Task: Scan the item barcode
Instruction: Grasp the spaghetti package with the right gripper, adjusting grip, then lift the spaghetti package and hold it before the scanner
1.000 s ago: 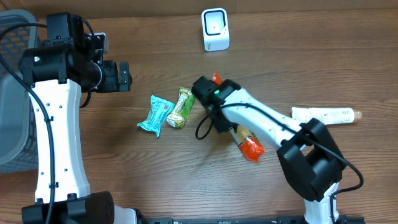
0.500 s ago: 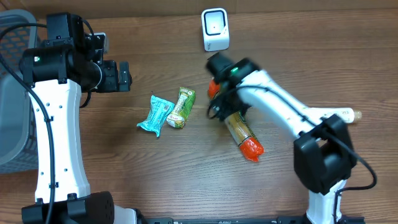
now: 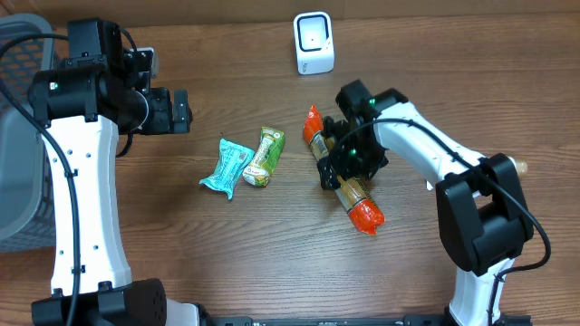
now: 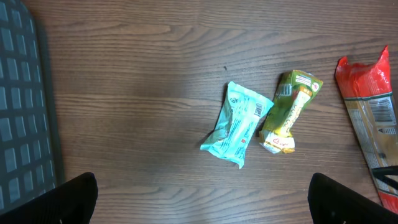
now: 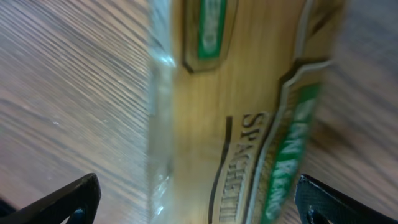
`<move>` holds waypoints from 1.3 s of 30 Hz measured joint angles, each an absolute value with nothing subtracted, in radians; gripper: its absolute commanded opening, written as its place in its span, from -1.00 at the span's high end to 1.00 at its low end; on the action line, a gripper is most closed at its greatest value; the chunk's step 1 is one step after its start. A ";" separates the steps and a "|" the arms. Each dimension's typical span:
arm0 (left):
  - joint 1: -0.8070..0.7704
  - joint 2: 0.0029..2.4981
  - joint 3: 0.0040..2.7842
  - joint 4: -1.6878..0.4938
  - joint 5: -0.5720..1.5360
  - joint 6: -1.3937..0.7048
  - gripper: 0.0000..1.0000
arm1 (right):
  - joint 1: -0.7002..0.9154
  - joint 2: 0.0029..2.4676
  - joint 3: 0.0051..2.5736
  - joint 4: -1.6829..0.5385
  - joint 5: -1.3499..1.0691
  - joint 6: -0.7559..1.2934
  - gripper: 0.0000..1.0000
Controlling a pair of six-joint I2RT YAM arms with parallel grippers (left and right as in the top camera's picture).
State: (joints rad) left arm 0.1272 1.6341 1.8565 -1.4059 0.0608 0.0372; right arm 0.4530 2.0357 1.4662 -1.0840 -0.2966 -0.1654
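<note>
The item, a long spaghetti packet (image 3: 362, 206) with red ends, lies diagonally on the wooden table right of centre. My right gripper (image 3: 350, 163) hovers low over its middle, open, one finger on each side and neither touching it. In the right wrist view the packet (image 5: 249, 112) fills the frame between the spread fingertips of the right gripper (image 5: 199, 205). The white barcode scanner (image 3: 314, 43) stands at the back centre. My left gripper (image 3: 181, 110) is held high at the left, open and empty. From the left wrist, the left gripper (image 4: 202, 202) looks down on the teal and green snack packets, with the spaghetti packet (image 4: 373, 118) at the right edge.
A teal snack packet (image 3: 227, 167) and a green one (image 3: 265, 156) lie side by side left of the spaghetti. A grey basket (image 3: 18, 181) stands at the table's left edge. A white tube's tip (image 3: 518, 167) shows past the right arm.
My right gripper swung from beside the green packet, past the spaghetti packet's top end, to over its middle, and its jaws opened wide. The left arm has not moved.
</note>
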 measured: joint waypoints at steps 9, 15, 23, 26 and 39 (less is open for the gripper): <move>0.127 1.634 1.856 -1.406 0.061 0.037 -0.99 | 0.446 2.036 1.383 -0.989 -0.295 -0.177 0.65; 0.127 1.634 1.856 -1.406 0.061 0.037 -0.99 | 0.441 2.023 1.384 -0.989 -0.315 -0.134 0.93; 0.127 1.634 1.856 -1.406 0.061 0.037 -0.99 | 0.423 2.025 1.439 -1.025 -0.384 -0.082 0.93; 0.127 1.634 1.856 -1.406 0.061 0.037 -0.99 | 0.402 2.024 1.498 -1.023 -0.448 -0.084 0.93; 0.127 1.634 1.856 -1.406 0.061 0.037 -0.99 | 0.311 1.753 1.657 -1.050 -0.871 -0.128 0.93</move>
